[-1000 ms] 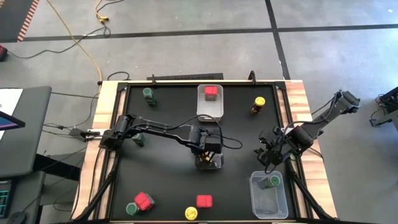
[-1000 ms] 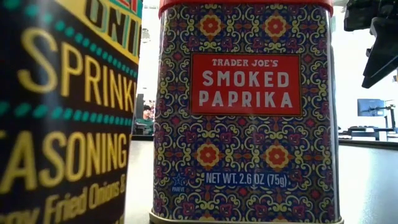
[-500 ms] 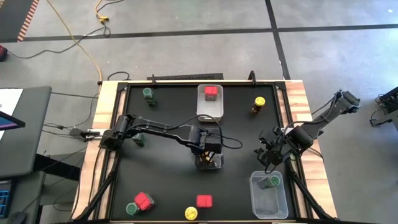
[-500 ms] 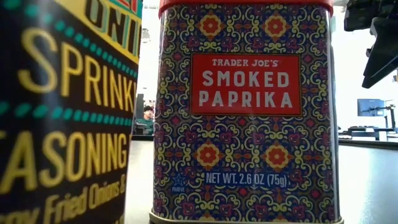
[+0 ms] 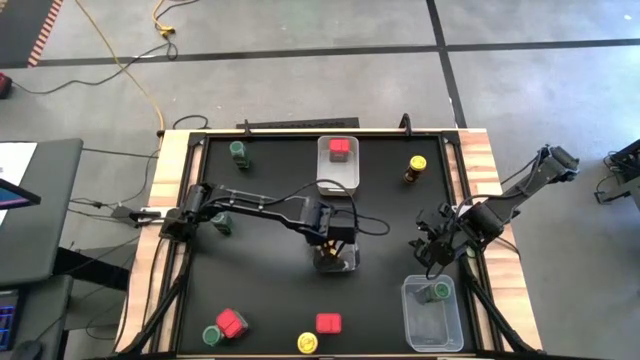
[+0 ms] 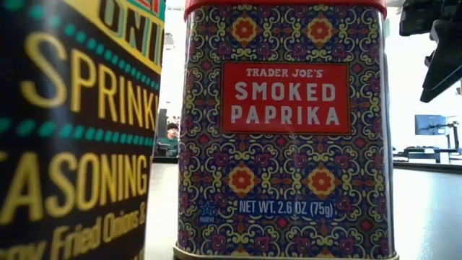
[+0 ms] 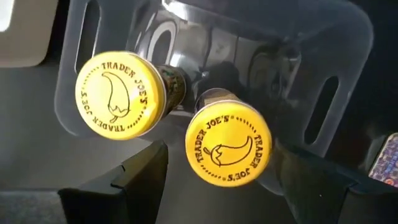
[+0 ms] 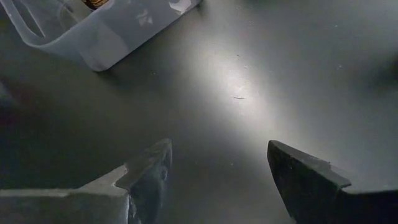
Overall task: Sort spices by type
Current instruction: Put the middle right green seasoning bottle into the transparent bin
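Left wrist view: open left gripper [image 7: 221, 180] over bin [image 7: 323, 68] holding two yellow-lidded jars [image 7: 119, 94].

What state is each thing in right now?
left gripper: fingers open, straddling a yellow-lidded jar
right gripper: fingers open over bare table
other yellow-lidded jar: upright, lidded, inside middle bin
red tin: inside far bin
green-lidded jar: inside near-right bin
paprika tin: upright, closed, loose
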